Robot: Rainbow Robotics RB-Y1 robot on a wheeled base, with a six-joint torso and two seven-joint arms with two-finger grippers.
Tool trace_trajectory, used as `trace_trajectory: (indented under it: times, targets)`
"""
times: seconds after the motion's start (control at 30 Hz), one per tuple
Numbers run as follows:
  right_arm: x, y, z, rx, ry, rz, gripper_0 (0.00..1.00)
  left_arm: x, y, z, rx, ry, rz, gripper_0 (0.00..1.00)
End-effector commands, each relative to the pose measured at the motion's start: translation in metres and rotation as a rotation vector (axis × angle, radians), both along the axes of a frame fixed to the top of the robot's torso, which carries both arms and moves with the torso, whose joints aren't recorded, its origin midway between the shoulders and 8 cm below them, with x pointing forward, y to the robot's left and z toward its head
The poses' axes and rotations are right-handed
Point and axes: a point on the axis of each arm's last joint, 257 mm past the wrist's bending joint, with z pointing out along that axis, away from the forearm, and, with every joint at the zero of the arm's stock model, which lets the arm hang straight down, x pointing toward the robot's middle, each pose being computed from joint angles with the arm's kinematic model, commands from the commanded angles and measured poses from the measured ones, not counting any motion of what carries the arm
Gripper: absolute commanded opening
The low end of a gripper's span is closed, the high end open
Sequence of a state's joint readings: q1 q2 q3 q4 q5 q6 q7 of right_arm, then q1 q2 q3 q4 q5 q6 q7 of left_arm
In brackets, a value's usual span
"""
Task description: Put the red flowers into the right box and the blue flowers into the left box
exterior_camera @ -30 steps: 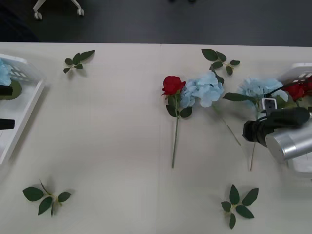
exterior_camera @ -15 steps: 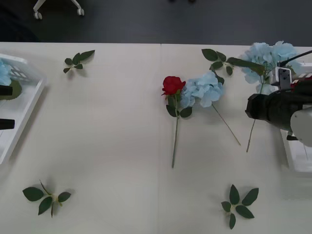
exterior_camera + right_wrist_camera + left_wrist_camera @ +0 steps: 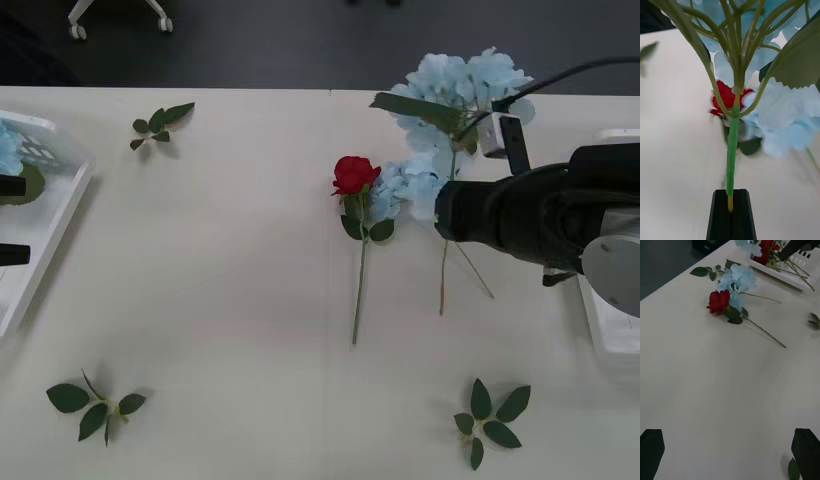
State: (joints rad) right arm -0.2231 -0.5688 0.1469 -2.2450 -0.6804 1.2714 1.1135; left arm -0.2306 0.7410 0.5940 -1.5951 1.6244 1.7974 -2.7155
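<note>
My right gripper (image 3: 731,213) is shut on the green stem of a blue flower (image 3: 460,85), held up above the table right of centre with its stem hanging down. Below it lie a red flower (image 3: 354,174) and a second blue flower (image 3: 412,190), side by side on the table. In the left wrist view these are the red flower (image 3: 718,302) and the blue flower (image 3: 739,277). The right box (image 3: 610,325) is at the right edge and holds red flowers (image 3: 765,247). The left box (image 3: 50,215) at the left edge holds a blue flower (image 3: 8,150). My left gripper (image 3: 730,453) hangs open over it.
Loose green leaf sprigs lie at the back left (image 3: 160,125), the front left (image 3: 92,405) and the front right (image 3: 490,415). The white table's far edge meets a dark floor. Open tabletop stretches between the left box and the red flower.
My right gripper has lifted the blue flower off the table beside the right box and carried it up and leftward, over the lying flowers. The left arm has not moved.
</note>
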Motion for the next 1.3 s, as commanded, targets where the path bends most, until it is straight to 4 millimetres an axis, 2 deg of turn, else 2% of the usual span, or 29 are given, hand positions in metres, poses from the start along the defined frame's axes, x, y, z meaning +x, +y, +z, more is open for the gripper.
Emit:
trace_trajectory:
  times: [0.03, 0.23, 0.4, 0.53, 0.57, 0.6, 0.9, 1.1, 1.3]
  targets:
    - [0.001, 0.041, 0.051, 0.040, -0.130, 0.109, 0.00, 0.000, 0.004, 0.014, 0.022, -0.019, -0.005, 1.00]
    - [0.007, 0.072, 0.084, 0.077, -0.227, 0.179, 0.00, 0.000, 0.004, 0.014, 0.022, -0.019, -0.005, 1.00]
    - [0.005, 0.112, 0.114, 0.165, -0.324, 0.260, 0.00, 0.000, 0.004, 0.014, 0.022, -0.019, -0.005, 1.00]
    - [0.002, 0.137, 0.133, 0.216, -0.387, 0.313, 0.00, 0.000, 0.004, 0.014, 0.022, -0.019, -0.005, 1.00]
    - [0.000, 0.144, 0.137, 0.219, -0.405, 0.327, 0.00, -0.006, -0.001, -0.005, -0.014, 0.030, -0.009, 1.00]
    - [-0.002, 0.150, 0.140, 0.220, -0.424, 0.341, 0.00, -0.007, -0.002, -0.006, -0.020, 0.031, -0.009, 1.00]
    - [-0.039, 0.205, 0.152, 0.262, -0.583, 0.491, 0.00, -0.010, -0.020, 0.003, -0.150, 0.030, -0.053, 1.00]
    - [-0.067, 0.237, 0.147, 0.273, -0.648, 0.587, 0.00, -0.014, -0.045, 0.011, -0.288, 0.013, -0.101, 1.00]
    - [-0.080, 0.269, 0.137, 0.315, -0.702, 0.662, 0.00, -0.021, -0.067, 0.010, -0.379, 0.014, -0.148, 1.00]
